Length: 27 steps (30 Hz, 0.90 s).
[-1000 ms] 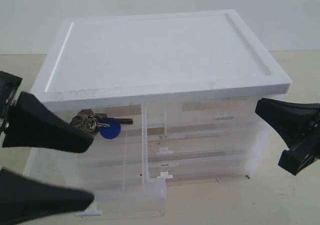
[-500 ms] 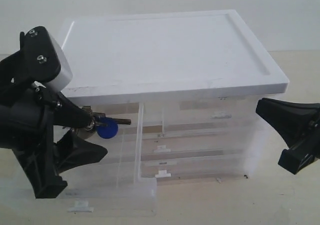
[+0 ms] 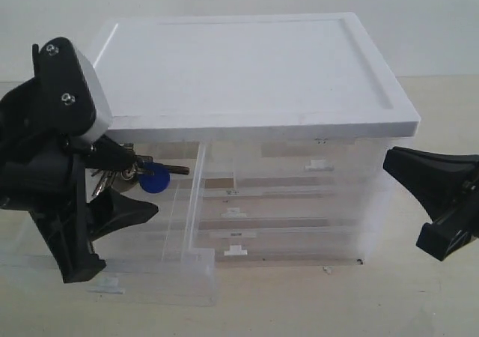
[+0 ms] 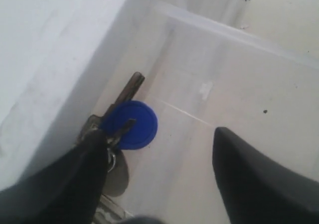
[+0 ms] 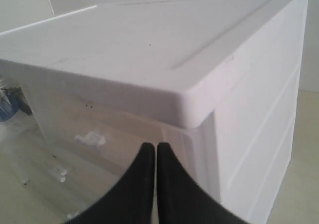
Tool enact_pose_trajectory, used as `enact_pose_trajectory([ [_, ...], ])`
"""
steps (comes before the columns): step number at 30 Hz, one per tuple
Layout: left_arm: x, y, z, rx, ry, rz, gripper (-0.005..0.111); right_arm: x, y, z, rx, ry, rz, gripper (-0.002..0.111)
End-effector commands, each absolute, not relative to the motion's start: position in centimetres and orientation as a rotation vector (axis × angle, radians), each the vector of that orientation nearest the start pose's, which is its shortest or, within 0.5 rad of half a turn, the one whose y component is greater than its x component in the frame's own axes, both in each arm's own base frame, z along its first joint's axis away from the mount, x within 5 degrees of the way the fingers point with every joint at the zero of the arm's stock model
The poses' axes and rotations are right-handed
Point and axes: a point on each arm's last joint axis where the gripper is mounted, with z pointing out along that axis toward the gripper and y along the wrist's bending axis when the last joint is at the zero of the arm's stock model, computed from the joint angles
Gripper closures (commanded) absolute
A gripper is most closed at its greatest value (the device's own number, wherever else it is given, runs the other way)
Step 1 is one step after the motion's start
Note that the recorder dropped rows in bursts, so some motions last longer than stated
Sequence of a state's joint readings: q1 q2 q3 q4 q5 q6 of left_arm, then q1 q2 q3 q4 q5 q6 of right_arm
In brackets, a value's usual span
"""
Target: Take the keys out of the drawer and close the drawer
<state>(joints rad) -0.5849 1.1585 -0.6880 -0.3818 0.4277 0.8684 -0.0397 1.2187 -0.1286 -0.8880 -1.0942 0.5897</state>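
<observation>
The keys, silver with a round blue fob, lie at the back of the pulled-out top-left drawer, just under the cabinet's white top. My left gripper is inside the drawer and open. In the left wrist view one finger rests on the key ring beside the blue fob of the keys; the other finger stands well apart over the drawer floor. My right gripper hangs shut off the cabinet's right front corner, its fingers pressed together on nothing.
The white-topped cabinet of translucent drawers fills the middle, its right-hand drawers closed. The open drawer's side wall juts forward. Beige tabletop lies in front and to the right.
My left gripper has gone from in front of the drawer into it, one finger reaching the keys. The cabinet and keys have shifted slightly left. The right gripper has not moved.
</observation>
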Motion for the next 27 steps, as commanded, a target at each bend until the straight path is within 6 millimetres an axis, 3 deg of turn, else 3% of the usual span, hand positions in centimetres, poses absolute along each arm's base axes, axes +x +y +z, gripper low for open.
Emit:
enact_pose_trajectory([
  [1, 19.1, -13.7, 26.0, 1.281, 1.862, -0.116, 0.050, 16.1, 5.7, 19.5, -0.473, 1.629, 0.670, 0.108],
  [5, 19.4, -13.9, 24.8, 1.443, 1.798, -0.037, 0.050, 16.1, 5.7, 19.5, -0.473, 1.629, 0.670, 0.108],
  [13, 20.1, -14.1, 23.9, 1.411, 1.807, -0.021, 0.052, 16.1, 5.7, 19.5, -0.473, 1.631, 0.669, 0.108],
  [15, 19.8, -14.1, 23.6, 1.419, 1.853, -0.054, 0.061, 16.1, 5.7, 19.5, -0.473, 1.631, 0.669, 0.108],
  [19, 19.1, -13.8, 23.0, 1.529, 1.899, -0.073, 0.102, 16.1, 5.7, 19.5, -0.473, 1.631, 0.669, 0.108],
  [24, 18.3, -13.9, 23.3, 1.646, 1.969, -0.149, 0.102, 16.1, 5.7, 19.5, -0.475, 1.633, 0.668, 0.108],
  [27, 17.9, -14.4, 24.7, 1.655, 1.967, -0.212, 0.102, 16.1, 5.7, 19.5, -0.478, 1.631, 0.670, 0.108],
])
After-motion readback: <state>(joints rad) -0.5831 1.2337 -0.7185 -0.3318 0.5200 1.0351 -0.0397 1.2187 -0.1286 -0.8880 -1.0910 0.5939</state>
